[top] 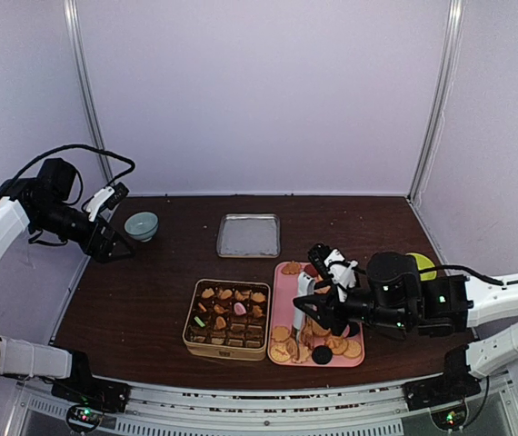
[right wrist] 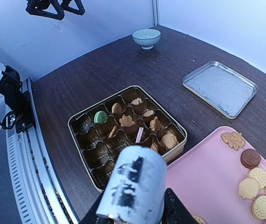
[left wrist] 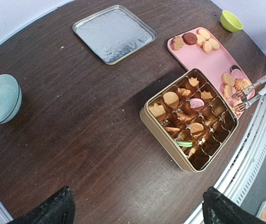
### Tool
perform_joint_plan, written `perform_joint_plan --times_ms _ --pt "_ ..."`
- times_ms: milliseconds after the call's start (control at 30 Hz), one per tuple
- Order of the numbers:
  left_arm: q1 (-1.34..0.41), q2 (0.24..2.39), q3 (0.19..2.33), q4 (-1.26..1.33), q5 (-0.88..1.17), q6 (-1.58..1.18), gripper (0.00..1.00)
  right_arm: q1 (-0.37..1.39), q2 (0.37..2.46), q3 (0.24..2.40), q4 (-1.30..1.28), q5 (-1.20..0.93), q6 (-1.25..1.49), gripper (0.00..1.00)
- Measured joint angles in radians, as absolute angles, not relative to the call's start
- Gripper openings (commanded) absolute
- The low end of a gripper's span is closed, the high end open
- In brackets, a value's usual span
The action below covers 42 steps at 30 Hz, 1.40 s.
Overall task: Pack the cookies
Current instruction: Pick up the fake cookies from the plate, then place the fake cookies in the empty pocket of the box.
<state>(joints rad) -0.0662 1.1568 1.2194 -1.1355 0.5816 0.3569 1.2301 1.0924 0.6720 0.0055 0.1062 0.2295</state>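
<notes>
Tally of the tabletop

One gold tin (left wrist: 163,140), one pink tray (left wrist: 203,58), one silver tray (top: 248,235), two bowls: one teal bowl (top: 141,225), one yellow-green bowl (left wrist: 231,20). One pair of tongs (left wrist: 259,88). Cookies (top: 227,309) too many and too overlapped for an exact tally; in the tin, one pink cookie (left wrist: 197,103) and one green cookie (left wrist: 185,143).

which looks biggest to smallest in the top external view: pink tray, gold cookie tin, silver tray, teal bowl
1. pink tray, only slightly larger than the tin
2. gold cookie tin
3. silver tray
4. teal bowl, clearly the smallest
</notes>
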Motion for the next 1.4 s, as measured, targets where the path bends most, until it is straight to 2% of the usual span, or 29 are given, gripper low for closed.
perform_joint_plan --times_ms 200,367,533,867,1067,1400 --pt "-0.066 1.157 1.219 -1.139 0.582 0.357 0.98 1.239 1.101 0.673 0.014 0.115 0.223 0.32" --pt "-0.066 1.157 1.219 -1.144 0.582 0.357 0.98 1.239 1.099 0.673 0.029 0.128 0.236 0.11" --pt "-0.066 1.157 1.219 -1.149 0.582 0.357 0.98 1.239 1.087 0.672 0.030 0.143 0.251 0.00" --pt "-0.066 1.157 1.219 -1.153 0.582 0.357 0.98 1.239 1.033 0.685 -0.013 0.158 0.262 0.00" --pt "-0.066 1.157 1.219 -1.153 0.581 0.359 0.98 1.239 1.041 0.789 -0.038 0.159 0.220 0.00" --pt "-0.066 1.156 1.219 -1.154 0.564 0.362 0.98 1.239 1.325 1.051 0.023 0.126 0.120 0.00"
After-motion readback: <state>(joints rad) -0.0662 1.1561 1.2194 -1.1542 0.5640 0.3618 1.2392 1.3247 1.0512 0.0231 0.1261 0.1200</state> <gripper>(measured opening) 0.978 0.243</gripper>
